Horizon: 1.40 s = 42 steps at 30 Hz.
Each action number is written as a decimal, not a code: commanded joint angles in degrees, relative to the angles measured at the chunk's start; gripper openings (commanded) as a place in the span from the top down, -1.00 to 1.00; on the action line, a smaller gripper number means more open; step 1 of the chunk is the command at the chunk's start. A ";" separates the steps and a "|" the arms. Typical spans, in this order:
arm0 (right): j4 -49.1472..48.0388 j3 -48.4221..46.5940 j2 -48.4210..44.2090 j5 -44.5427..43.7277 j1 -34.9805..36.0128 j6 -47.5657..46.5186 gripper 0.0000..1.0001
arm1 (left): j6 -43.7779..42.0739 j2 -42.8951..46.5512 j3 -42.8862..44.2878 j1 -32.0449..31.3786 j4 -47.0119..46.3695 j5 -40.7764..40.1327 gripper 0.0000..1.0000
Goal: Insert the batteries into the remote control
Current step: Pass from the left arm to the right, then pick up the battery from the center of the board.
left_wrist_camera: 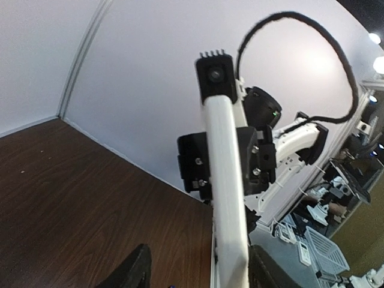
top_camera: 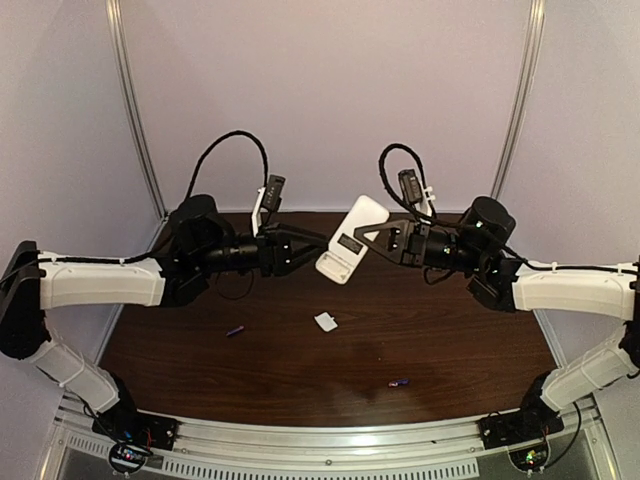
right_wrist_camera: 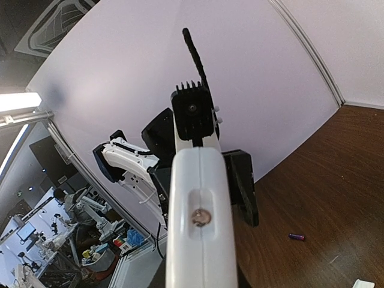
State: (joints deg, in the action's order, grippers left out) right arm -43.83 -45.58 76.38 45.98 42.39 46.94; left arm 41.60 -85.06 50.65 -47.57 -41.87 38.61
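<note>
Right claw (top_camera: 373, 236) is clamped on the remote control (top_camera: 352, 242) mid-air, left claw (top_camera: 318, 244) sits spread loosely round its near end, display text's too tiny to read.

A dark wood-grain table (top_camera: 300, 375) carries 1 small thin white cover (top_camera: 326, 321) lying flat near its middle, with plain pale walls (top_camera: 330, 90) behind, 2 slim metal posts (top_camera: 137, 110) rising at the back corners and a metal rail (top_camera: 330, 440) along the near edge.
</note>
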 commanded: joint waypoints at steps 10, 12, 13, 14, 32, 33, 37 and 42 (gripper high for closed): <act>12.39 1.60 -3.78 0.50 -6.34 -1.29 1.00 | -23.33 13.95 6.98 4.35 55.97 -25.83 -0.45; 13.39 1.55 -3.53 1.92 -6.43 -1.66 1.00 | -25.87 13.14 8.90 4.34 62.15 -28.31 -0.44; 14.20 1.55 -3.44 2.31 -6.44 -2.12 1.00 | -27.06 12.70 9.67 4.39 64.94 -29.42 -0.44; 15.02 1.51 -3.47 2.74 -6.44 -2.61 1.00 | -28.26 12.28 10.35 4.42 67.57 -30.47 -0.44; 24.13 3.39 -4.30 6.30 -6.58 -8.92 1.00 | -37.39 -0.34 12.99 5.99 87.01 -45.58 -0.20; 24.27 3.59 -4.37 6.42 -6.66 -8.91 1.00 | -37.58 -1.27 12.79 6.08 86.82 -46.14 -0.18; 24.97 4.14 -4.50 7.19 -7.19 -8.92 1.00 | -38.58 -5.43 12.62 6.10 86.64 -45.68 -0.06; 25.93 5.10 -5.56 7.75 -8.20 -9.38 1.00 | -38.70 -7.85 11.78 6.20 86.70 -48.77 0.02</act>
State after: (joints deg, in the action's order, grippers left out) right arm -18.63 -41.60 72.75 52.40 35.18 38.81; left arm 4.03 -91.70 62.52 -41.93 44.45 -7.40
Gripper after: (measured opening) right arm 0.169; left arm 0.503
